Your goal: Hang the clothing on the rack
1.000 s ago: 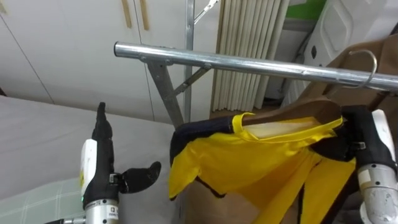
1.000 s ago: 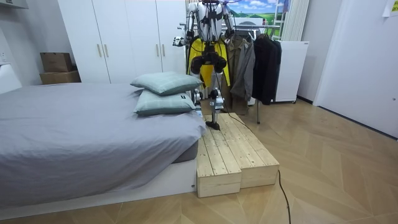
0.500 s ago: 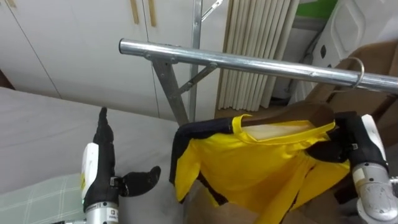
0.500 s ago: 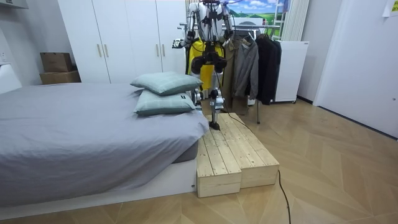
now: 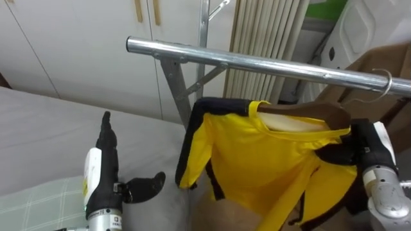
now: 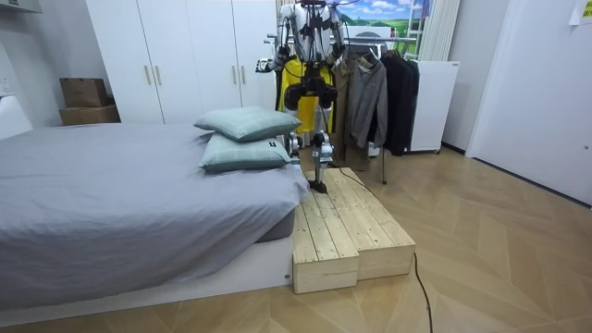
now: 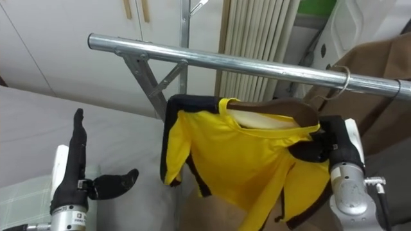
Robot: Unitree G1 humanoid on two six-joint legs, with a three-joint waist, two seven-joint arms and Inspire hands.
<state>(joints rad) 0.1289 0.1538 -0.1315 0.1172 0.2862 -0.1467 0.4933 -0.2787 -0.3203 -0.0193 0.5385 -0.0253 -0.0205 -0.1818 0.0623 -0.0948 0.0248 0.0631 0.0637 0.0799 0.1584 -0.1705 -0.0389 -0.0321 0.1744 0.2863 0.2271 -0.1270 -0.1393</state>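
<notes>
The hanger hook (image 5: 388, 81) appears seated on rail (image 5: 257, 62), upper right; right hand (image 5: 363, 151) grips yellow shirt (image 5: 257, 157), release pending; left hand (image 5: 103, 163) straight-fingered, lower left

Behind the fingers of your left hand (image 5: 97, 176) lies the grey bed (image 5: 45, 128), with a pale checked pillow (image 5: 35, 202) to the left of the hand. Above those fingertips you have the white wardrobe (image 5: 70, 45), and up to their right a pale ribbed panel (image 5: 263, 38). Just beyond the fingers of your right hand (image 5: 372, 151) a brown coat (image 5: 388, 59) hangs. In the room view a wooden platform (image 6: 347, 231) sits well below both sets of fingers, beside the bed. Dark jackets (image 6: 393, 83) hang near them on the room view's right, and cardboard boxes (image 6: 85, 97) stand well apart on its left.
</notes>
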